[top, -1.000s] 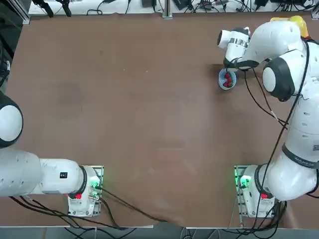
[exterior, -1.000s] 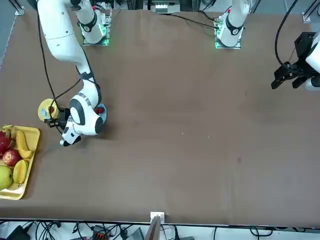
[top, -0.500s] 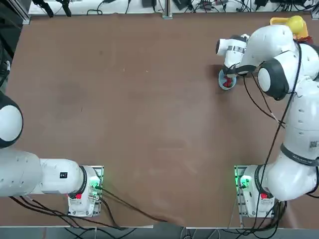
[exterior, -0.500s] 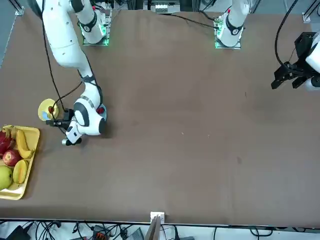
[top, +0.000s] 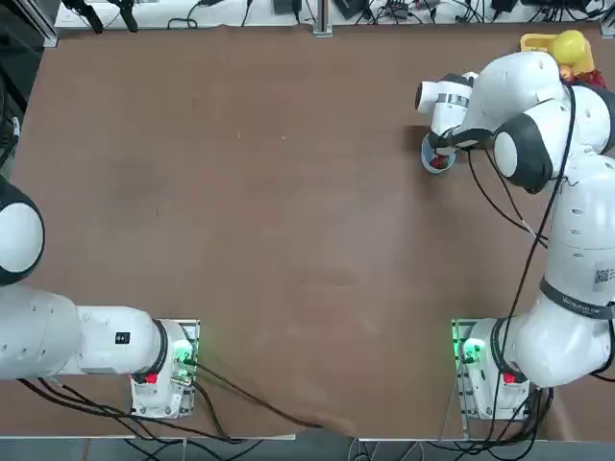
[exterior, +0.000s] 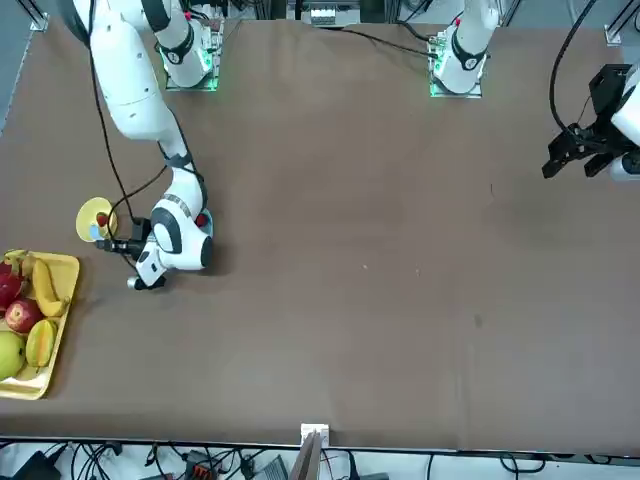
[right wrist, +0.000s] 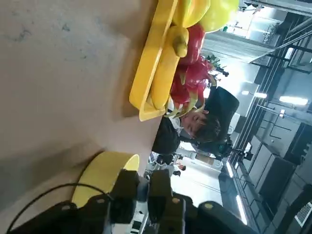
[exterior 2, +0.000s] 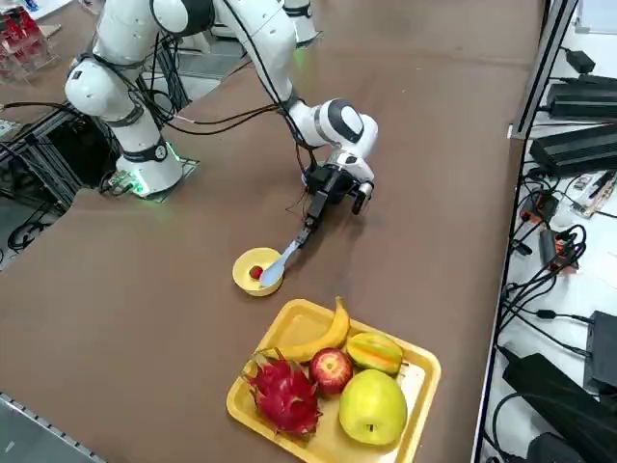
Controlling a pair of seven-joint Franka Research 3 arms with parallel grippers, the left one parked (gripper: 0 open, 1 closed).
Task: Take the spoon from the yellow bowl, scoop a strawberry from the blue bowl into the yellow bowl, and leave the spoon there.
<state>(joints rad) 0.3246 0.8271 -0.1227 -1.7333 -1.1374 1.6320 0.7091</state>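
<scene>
Spoon [exterior 2: 276, 267] leans into the yellow bowl [exterior 2: 245, 260] beside a strawberry [exterior 2: 256, 272], its handle pinched by the right pincer [exterior 2: 306, 235], and we judge that an uneven release could flip it onto the bench [exterior 2: 174, 318].

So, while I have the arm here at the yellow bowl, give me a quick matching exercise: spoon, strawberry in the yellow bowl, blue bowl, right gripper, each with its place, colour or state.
Column one
A. Spoon
B. Strawberry in the yellow bowl
C. Blue bowl
D. Right gripper

Column two
1. Has red berries in it and is partly covered by the arm in the top view
2. At the handle end of a utensil
3. Small and red, beside the utensil's scoop
4. Pale blue, scoop end at the yellow bowl

Pairs: A-4, B-3, C-1, D-2
</scene>
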